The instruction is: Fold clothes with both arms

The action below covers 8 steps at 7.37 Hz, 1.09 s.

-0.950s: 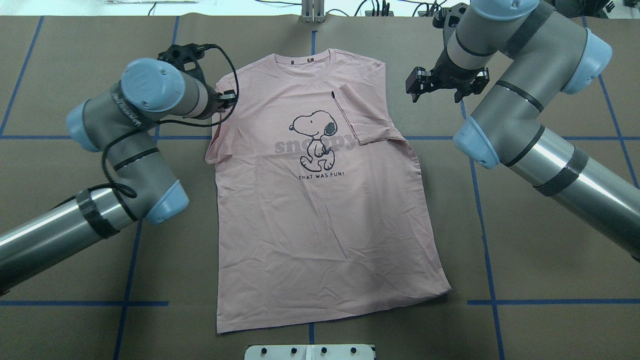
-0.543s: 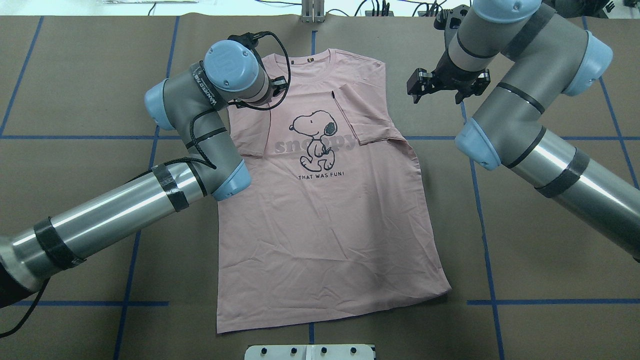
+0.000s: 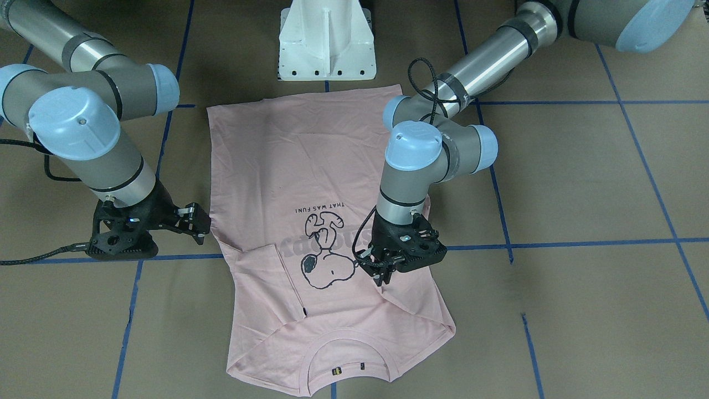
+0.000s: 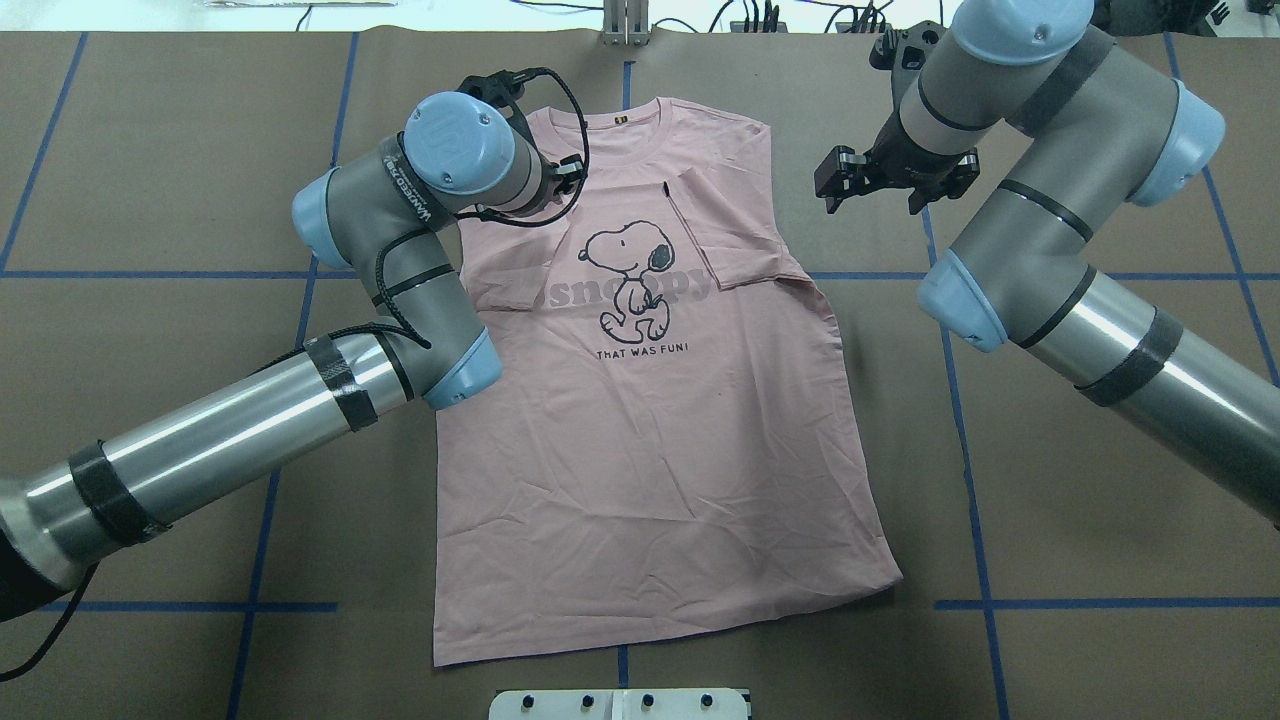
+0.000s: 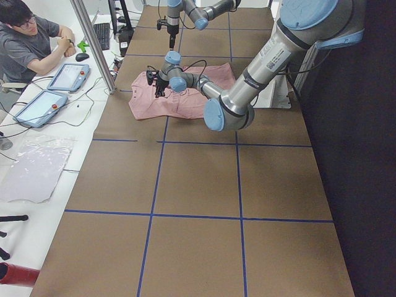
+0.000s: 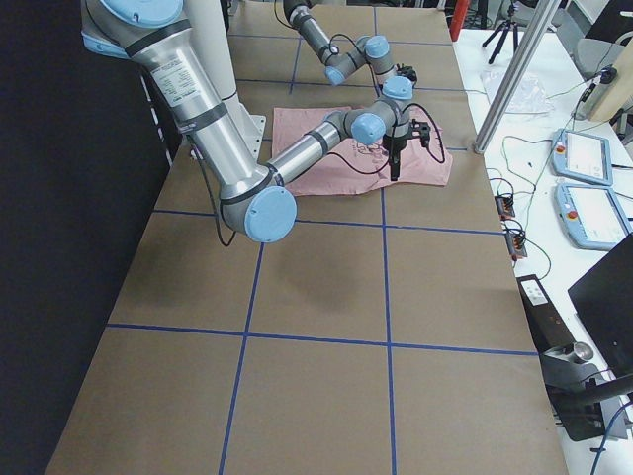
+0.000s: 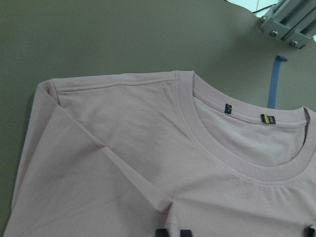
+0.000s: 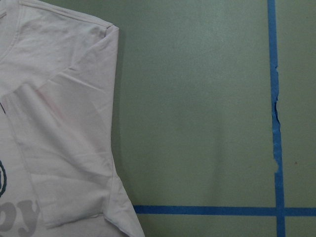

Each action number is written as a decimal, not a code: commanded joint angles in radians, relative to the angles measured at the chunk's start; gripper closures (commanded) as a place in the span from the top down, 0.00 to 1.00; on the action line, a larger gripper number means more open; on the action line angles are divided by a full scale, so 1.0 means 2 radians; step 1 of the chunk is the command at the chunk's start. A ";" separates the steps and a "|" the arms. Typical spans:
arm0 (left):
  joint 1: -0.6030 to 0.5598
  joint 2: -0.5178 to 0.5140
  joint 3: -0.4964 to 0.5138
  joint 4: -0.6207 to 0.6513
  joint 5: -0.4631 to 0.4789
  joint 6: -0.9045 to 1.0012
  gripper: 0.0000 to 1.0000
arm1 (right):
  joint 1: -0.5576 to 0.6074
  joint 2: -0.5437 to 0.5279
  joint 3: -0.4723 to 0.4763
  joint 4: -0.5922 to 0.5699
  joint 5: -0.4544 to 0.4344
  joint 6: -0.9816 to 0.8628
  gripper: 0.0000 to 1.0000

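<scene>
The pale pink T-shirt (image 4: 650, 450) lies print-up on the brown table, collar at the far side. Its right sleeve (image 4: 725, 235) is folded in over the chest. My left gripper (image 4: 568, 178) is low over the left chest and opening on the left sleeve, which is folded in towards the dog print. It also shows in the front view (image 3: 381, 274), and its fingertips (image 7: 173, 232) are parting around a crease below the collar (image 7: 232, 163). My right gripper (image 4: 880, 190) is open and empty above bare table beside the shirt's right shoulder (image 8: 59, 123).
A white pedestal (image 3: 327, 39) stands at the robot's side of the table, just past the shirt's hem. Blue tape lines (image 4: 960, 420) cross the brown table cover. An aluminium post (image 4: 625, 20) stands at the far edge. An operator (image 5: 31, 43) sits beyond with tablets.
My left arm has swung right from beside the shirt to over its chest, carrying the left sleeve inward. The right arm has hardly moved.
</scene>
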 commanded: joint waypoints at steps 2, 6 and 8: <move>0.002 0.035 -0.071 0.002 -0.039 0.010 1.00 | -0.004 -0.002 0.008 0.000 0.001 0.010 1.00; 0.038 0.167 -0.306 0.154 -0.067 0.039 1.00 | -0.106 -0.122 0.180 0.001 -0.066 0.144 1.00; 0.063 0.243 -0.392 0.160 -0.067 0.040 1.00 | -0.186 -0.191 0.241 0.023 -0.116 0.215 1.00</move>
